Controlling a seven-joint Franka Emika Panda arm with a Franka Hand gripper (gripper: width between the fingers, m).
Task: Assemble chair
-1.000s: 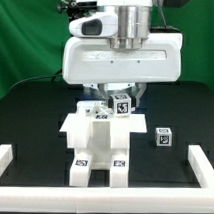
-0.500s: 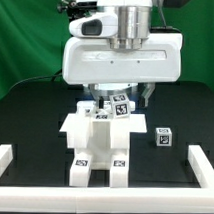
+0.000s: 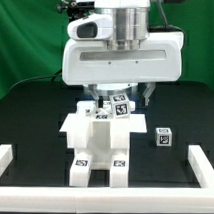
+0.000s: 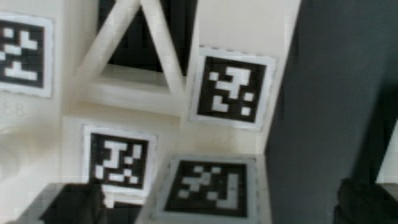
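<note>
The partly built white chair [image 3: 98, 135] stands mid-table, with two tagged legs toward the front. A small tagged block [image 3: 120, 104] sits tilted on its rear top, right under my gripper [image 3: 121, 93]. In the wrist view my gripper [image 4: 217, 206] is open. Its dark fingers [image 4: 68, 205] stand wide apart on either side of a tagged white part [image 4: 214, 185], with a gap showing on one side. More tagged chair faces [image 4: 231, 88] lie beyond. A loose tagged cube [image 3: 164, 138] sits on the table at the exterior view's right.
White border rails run along the exterior view's left [image 3: 5, 156], right [image 3: 203, 163] and front [image 3: 102, 205]. The large white robot body [image 3: 122, 56] hangs over the chair and leaves its rear top in view. A green curtain is behind.
The tilted tagged block under the gripper shifted slightly toward the exterior view's left between the earliest frame and the middle one. My gripper has opened fully.
</note>
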